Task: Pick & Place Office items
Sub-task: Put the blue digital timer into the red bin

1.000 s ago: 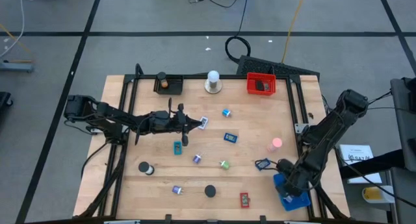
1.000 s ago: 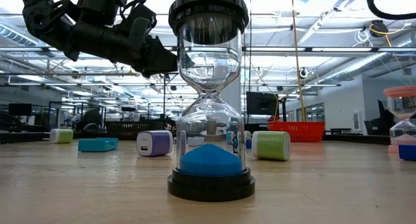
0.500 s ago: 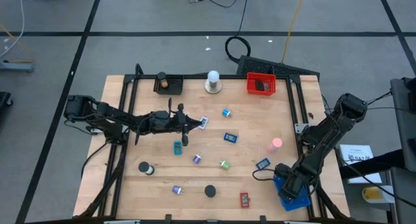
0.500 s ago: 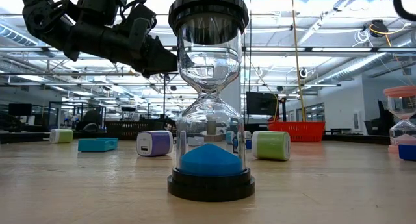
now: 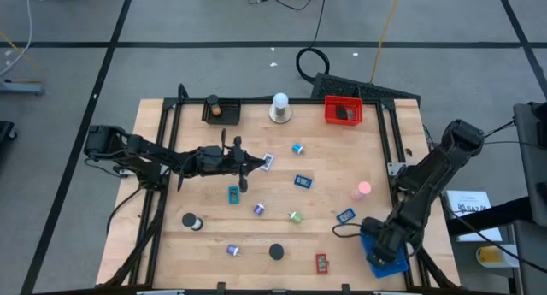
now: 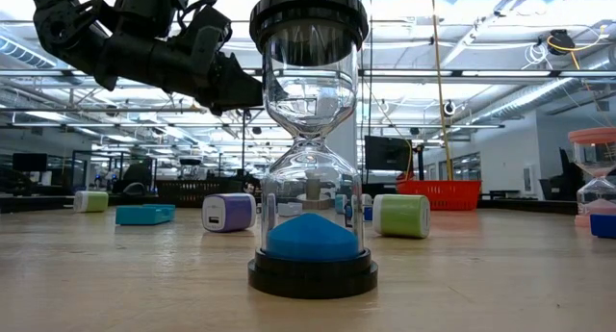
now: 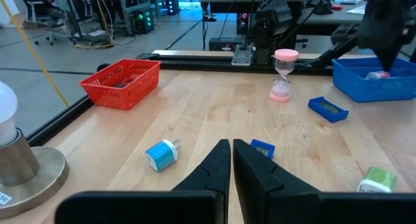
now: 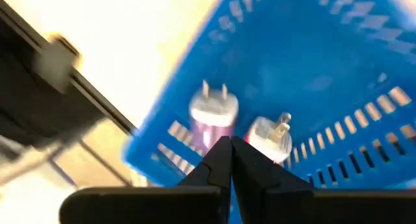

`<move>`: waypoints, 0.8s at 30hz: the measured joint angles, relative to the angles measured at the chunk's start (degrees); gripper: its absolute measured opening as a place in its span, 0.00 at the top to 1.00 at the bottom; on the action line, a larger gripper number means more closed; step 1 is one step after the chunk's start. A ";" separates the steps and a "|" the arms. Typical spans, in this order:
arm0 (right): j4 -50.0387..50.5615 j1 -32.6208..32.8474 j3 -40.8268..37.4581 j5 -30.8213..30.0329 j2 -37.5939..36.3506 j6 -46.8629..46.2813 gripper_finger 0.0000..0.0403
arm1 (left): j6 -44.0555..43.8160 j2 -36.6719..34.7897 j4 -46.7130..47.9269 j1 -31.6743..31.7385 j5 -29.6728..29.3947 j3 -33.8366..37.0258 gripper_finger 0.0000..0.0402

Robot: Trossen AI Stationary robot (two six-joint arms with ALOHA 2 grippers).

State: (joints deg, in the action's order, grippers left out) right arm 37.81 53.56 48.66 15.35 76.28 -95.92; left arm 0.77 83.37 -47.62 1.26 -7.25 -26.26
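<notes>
Office items lie scattered over the wooden counter [image 5: 214, 235]: a blue-sand hourglass with black caps [image 6: 311, 149] near the front edge, a pink hourglass [image 5: 364, 190] toward the right, a flat blue rectangle [image 5: 345, 215] just beside the right arm, a teal rectangle [image 5: 233, 194], a red rectangle [image 5: 321, 262], and small purple [image 5: 259, 209] and green [image 5: 295, 216] plug blocks in the middle. Along the back stand a black tray [image 5: 221, 112], a white knob on a round base [image 5: 279, 109] and a red mesh tray [image 5: 344, 111].

Right claw [image 8: 227, 146], fingers pressed together and pinching nothing, hangs over the blue mesh tray [image 5: 386, 259] at the front right corner; two plug blocks, one purple-bodied [image 8: 213, 117], lie in the tray just beyond its tips.

Left claw [image 5: 244, 169] hovers above mid-counter, also pressed together and empty, with the teal rectangle just in front of it and a blue plug block [image 7: 162, 154] near.
</notes>
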 joint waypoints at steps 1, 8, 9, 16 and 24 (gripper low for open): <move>1.77 -0.34 1.19 -1.89 -0.50 -0.09 1.00 | -0.32 0.00 -0.02 -0.02 0.02 0.00 0.94; 7.77 -4.25 8.01 -23.32 -3.58 9.45 1.00 | -0.72 0.00 -0.15 -0.02 0.07 0.00 0.94; 7.34 -5.27 8.03 -26.82 -3.94 11.79 1.00 | -0.76 0.00 -0.17 0.00 0.07 0.00 0.94; 2.12 -17.31 8.00 -36.38 -4.37 29.81 0.99 | -0.79 0.00 -0.55 -0.01 0.09 0.00 0.94; -11.61 -33.76 7.96 -36.35 -1.01 55.66 0.91 | -0.95 2.78 -6.12 0.00 0.18 1.61 0.94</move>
State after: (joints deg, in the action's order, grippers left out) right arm 26.20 19.80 56.62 -20.99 75.27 -40.26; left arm -0.18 86.15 -53.74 1.26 -7.07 -24.65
